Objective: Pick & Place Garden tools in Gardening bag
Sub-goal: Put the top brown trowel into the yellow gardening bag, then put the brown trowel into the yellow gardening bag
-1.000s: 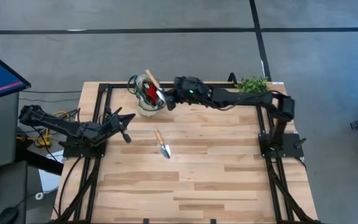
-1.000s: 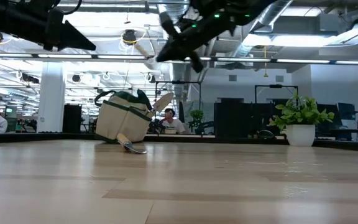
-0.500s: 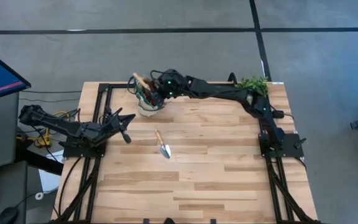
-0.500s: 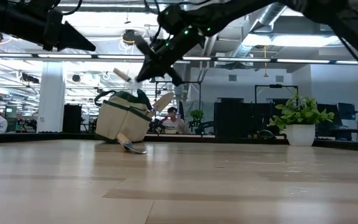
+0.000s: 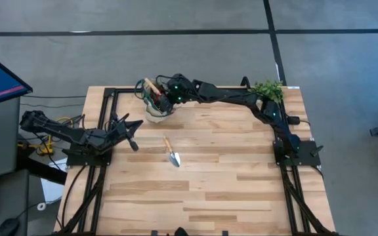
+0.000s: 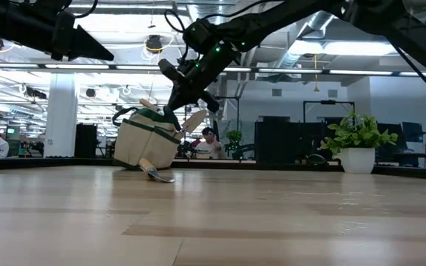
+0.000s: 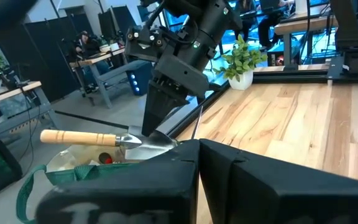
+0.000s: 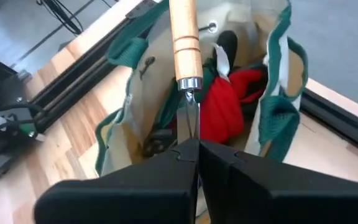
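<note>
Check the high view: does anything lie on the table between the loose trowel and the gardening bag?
No. In the high view, only bare wood separates the loose trowel from the gardening bag. The right gripper is above the bag, not between them.

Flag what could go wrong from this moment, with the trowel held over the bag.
1. The right gripper pinches the trowel only by its thin metal blade; it could pivot or slip before release.
2. The gardening bag already holds a red piece and other tools, so the trowel may catch on them or the rim and tip out.
3. The soft bag may topple if nudged.
</note>
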